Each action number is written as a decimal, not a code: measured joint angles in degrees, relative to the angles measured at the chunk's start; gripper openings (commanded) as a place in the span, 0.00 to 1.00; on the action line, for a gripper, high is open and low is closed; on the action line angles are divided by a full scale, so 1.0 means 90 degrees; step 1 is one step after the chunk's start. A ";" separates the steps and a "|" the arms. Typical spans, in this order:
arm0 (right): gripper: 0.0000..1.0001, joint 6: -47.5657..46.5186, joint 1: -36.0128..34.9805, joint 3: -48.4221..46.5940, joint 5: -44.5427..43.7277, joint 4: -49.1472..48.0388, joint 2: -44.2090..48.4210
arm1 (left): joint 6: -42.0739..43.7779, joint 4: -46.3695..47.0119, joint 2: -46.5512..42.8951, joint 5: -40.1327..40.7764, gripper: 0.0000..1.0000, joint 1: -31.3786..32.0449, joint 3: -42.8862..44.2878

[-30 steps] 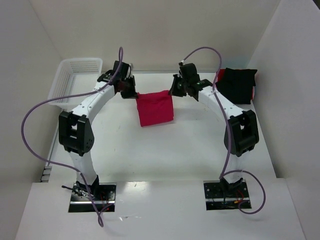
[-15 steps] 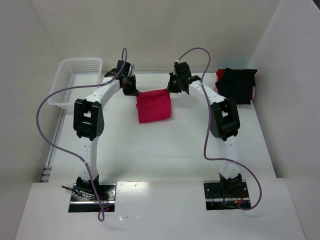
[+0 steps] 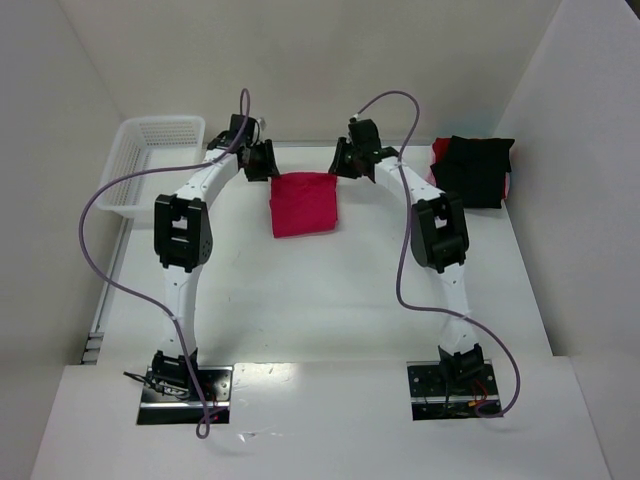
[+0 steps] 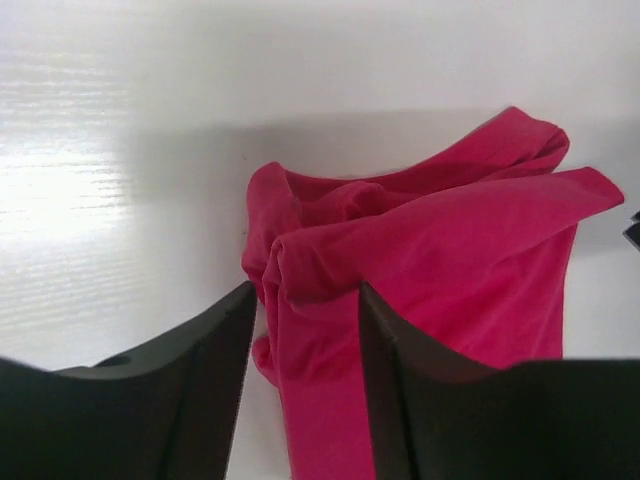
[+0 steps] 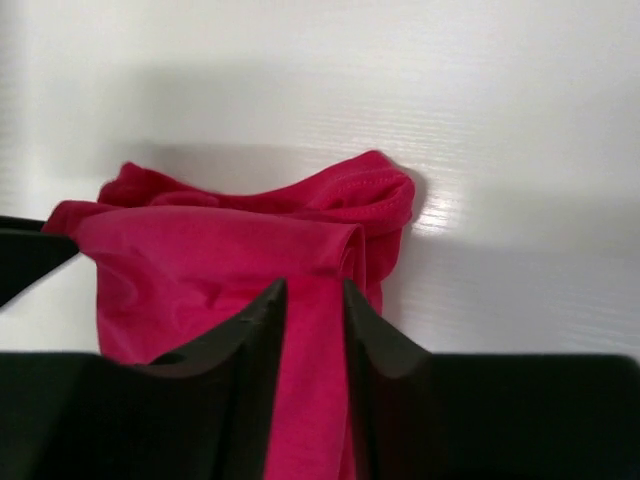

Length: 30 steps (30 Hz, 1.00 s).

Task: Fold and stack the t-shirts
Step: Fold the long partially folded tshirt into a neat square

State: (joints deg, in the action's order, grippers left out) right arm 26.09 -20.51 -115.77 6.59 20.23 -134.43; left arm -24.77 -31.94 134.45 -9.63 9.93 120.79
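Folded crimson t-shirt (image 3: pixel 303 203) lying flat on the tabletop (image 3: pixel 320 290), to the right of the white mesh basket (image 3: pixel 160 122) and roughly midway between the basket and the black t-shirt (image 3: pixel 475 170), which sits farthest from the basket beside the side wall. The left gripper (image 3: pixel 262 161) stands at the crimson shirt's far corner nearer the basket, the right gripper (image 3: pixel 344 160) at the far corner away from it. In each wrist view the jaws are parted with a rolled fold of red cloth between them; whether the pads press on that fold cannot be told from these angles. The step in hand is judged to be the release that closes a fold. To do it well, both grippers should open fully before rising, then lift straight up together, so that no finger drags the far hem and spoils the crease. That hem is bunched at both corners, so a light smoothing is advisable before the shirt is carried away from the basket to the black one for stacking.
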 measured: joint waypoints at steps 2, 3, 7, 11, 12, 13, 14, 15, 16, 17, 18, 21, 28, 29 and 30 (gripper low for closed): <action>0.48 -0.0017 0.0051 -0.0015 -0.0032 -0.0012 -0.0002 | 0.0051 0.0010 0.0126 -0.0029 0.62 -0.0002 0.0107; 0.53 -0.0012 0.0080 -0.0024 -0.0051 -0.0017 -0.0002 | 0.0068 0.0007 0.0172 -0.0034 0.62 -0.0005 0.0146; 0.58 -0.0024 0.0187 -0.0146 -0.0090 -0.0010 -0.0005 | 0.0104 -0.0051 0.0243 0.0019 0.75 -0.0019 0.0245; 0.39 -0.0051 0.0253 -0.0267 0.0046 -0.0104 0.0029 | 0.0146 -0.0100 0.0216 0.0075 0.83 -0.0058 0.0478; 0.32 -0.0073 0.0267 -0.0270 0.0114 -0.0126 0.0053 | 0.0155 -0.0102 0.0160 0.0100 0.84 -0.0061 0.0486; 0.27 -0.0070 0.0274 -0.0270 0.0202 -0.0143 0.0075 | 0.0192 -0.0129 0.0092 0.0107 0.83 -0.0061 0.0483; 0.21 -0.0068 0.0274 -0.0265 0.0291 -0.0172 0.0104 | 0.0219 -0.0138 0.0007 0.0107 0.79 -0.0061 0.0476; 0.12 -0.0061 0.0274 -0.0248 0.0420 -0.0206 0.0138 | 0.0228 -0.0114 -0.0100 0.0092 0.76 -0.0063 0.0437; 0.09 -0.0058 0.0274 -0.0187 0.0568 -0.0274 0.0189 | 0.0238 -0.0068 -0.0238 0.0053 0.68 -0.0070 0.0352; 0.07 -0.0041 0.0274 -0.0078 0.0729 -0.0355 0.0270 | 0.0228 -0.0012 -0.0393 0.0000 0.51 -0.0073 0.0233; 0.05 -0.0029 0.0274 0.0032 0.0877 -0.0432 0.0335 | 0.0202 0.0102 -0.0585 -0.0107 0.41 -0.0078 0.0049; 0.02 -0.0007 0.0274 0.0444 0.1418 -0.0748 0.0508 | 0.0160 0.0457 -0.1103 -0.0503 0.20 -0.0085 -0.0559; 0.02 -0.0075 0.0265 0.0884 0.2431 -0.1161 0.0369 | -0.0002 0.1467 -0.1149 -0.1438 0.31 -0.0087 -0.1734; 0.02 -0.0080 0.0265 0.0882 0.2504 -0.1202 0.0318 | -0.0039 0.1525 -0.1054 -0.1506 0.33 -0.0087 -0.1829; 0.02 -0.0087 0.0265 0.0874 0.2555 -0.1231 0.0253 | -0.0068 0.1559 -0.0923 -0.1562 0.34 -0.0085 -0.1855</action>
State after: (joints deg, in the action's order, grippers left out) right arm 25.30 -18.13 -107.90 29.58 9.15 -132.16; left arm -25.39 -17.91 126.15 -23.68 9.17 104.09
